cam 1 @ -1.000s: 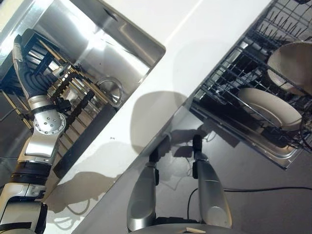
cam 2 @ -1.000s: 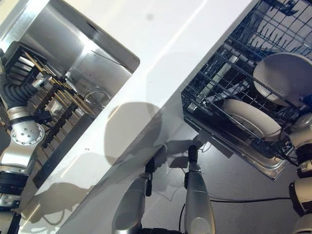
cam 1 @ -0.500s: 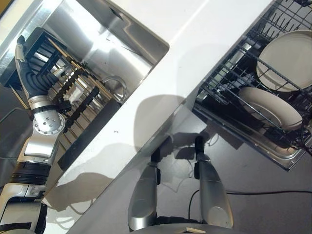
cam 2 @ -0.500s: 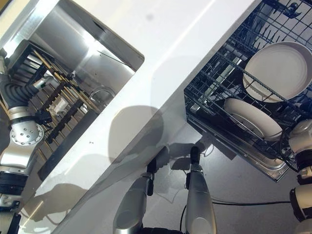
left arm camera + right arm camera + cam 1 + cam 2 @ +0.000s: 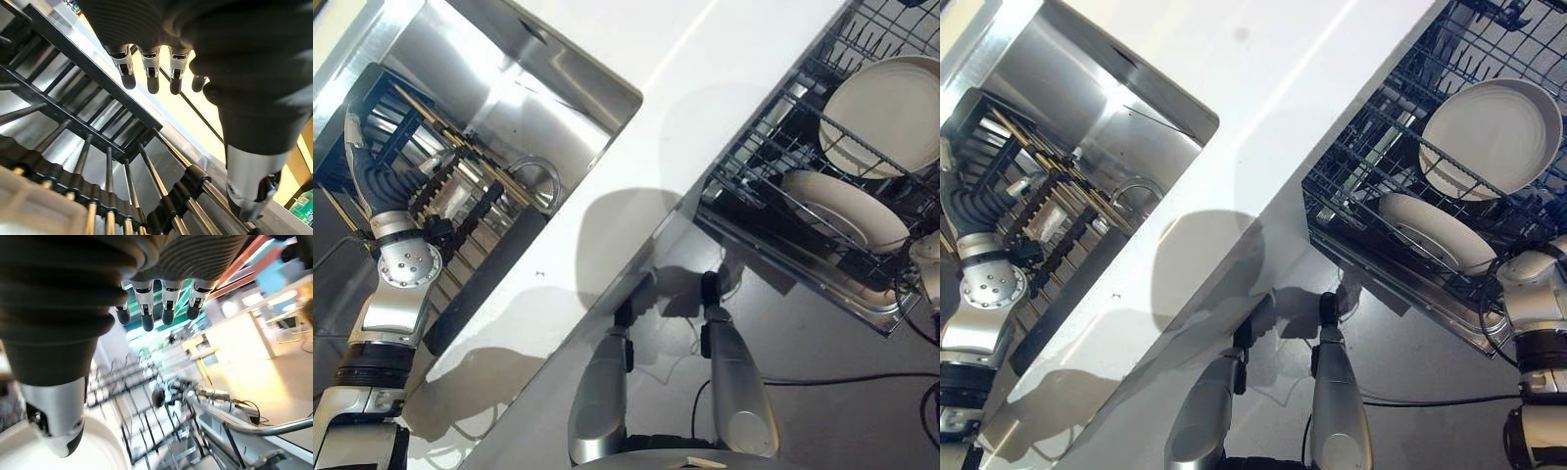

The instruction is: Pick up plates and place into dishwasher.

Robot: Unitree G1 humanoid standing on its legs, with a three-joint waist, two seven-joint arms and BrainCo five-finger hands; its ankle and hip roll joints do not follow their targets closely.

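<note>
Two white plates stand in the black wire dishwasher rack (image 5: 766, 157) at the right: an upper round plate (image 5: 881, 113) facing me and a lower plate (image 5: 847, 211) leaning in front of it. My right hand (image 5: 146, 308) is open just past the rack, fingers straight, with a white plate's rim (image 5: 100, 448) close by its thumb and nothing held. Over at the far left, my left hand (image 5: 374, 186) hovers above the black drying rack (image 5: 460, 196) in the sink. Its fingers (image 5: 151, 76) are straight and empty.
A white counter (image 5: 705, 78) runs diagonally between the steel sink (image 5: 529, 88) and the dishwasher rack. A pale object (image 5: 34, 210) sits among the drying rack's pegs. The sink's drain ring (image 5: 536, 181) lies beside that rack.
The upper plate has gone from tilted at the view's right edge to standing face-on in the rack. My right arm has moved in and up to the rack's lower right corner.
</note>
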